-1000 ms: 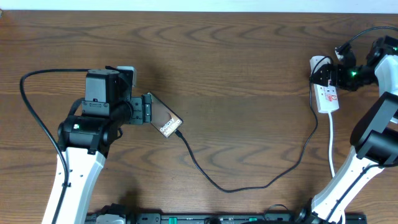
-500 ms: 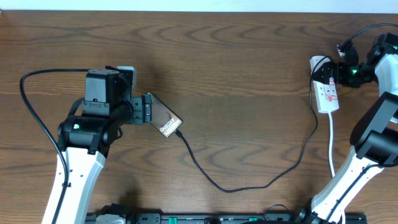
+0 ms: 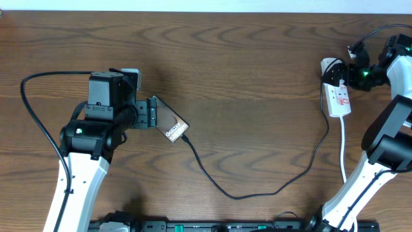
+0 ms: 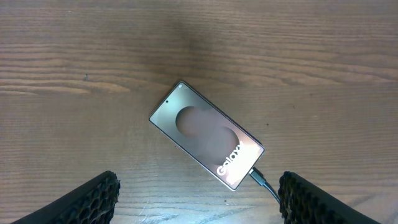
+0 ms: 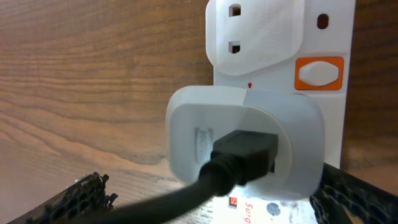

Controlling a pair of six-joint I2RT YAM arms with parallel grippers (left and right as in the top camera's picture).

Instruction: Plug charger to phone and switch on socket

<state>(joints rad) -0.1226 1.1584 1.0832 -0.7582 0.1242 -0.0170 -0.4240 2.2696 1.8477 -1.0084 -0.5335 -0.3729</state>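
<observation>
Phone (image 3: 169, 124) lies L on table (image 3: 244, 64), socket (image 3: 339, 96) far R, charger (image 3: 235, 197) running btwn them.

Both arms are smooth white shells linked by black cylindrical joints; the left arm (image 3: 80, 173) carries a boxy black wrist block (image 3: 104, 90), a small green light (image 3: 78, 131), and a thin black cable (image 3: 27, 106) looping out to its side. The right arm (image 3: 381, 145) shows the same white shells, a green lamp (image 3: 367, 75) and a second black cable (image 3: 376, 31) arching over its wrist. The left gripper (image 4: 199, 196) and right gripper (image 5: 211, 190) end in black finger pads (image 4: 87, 200) with a honeycomb mesh texture.
</observation>
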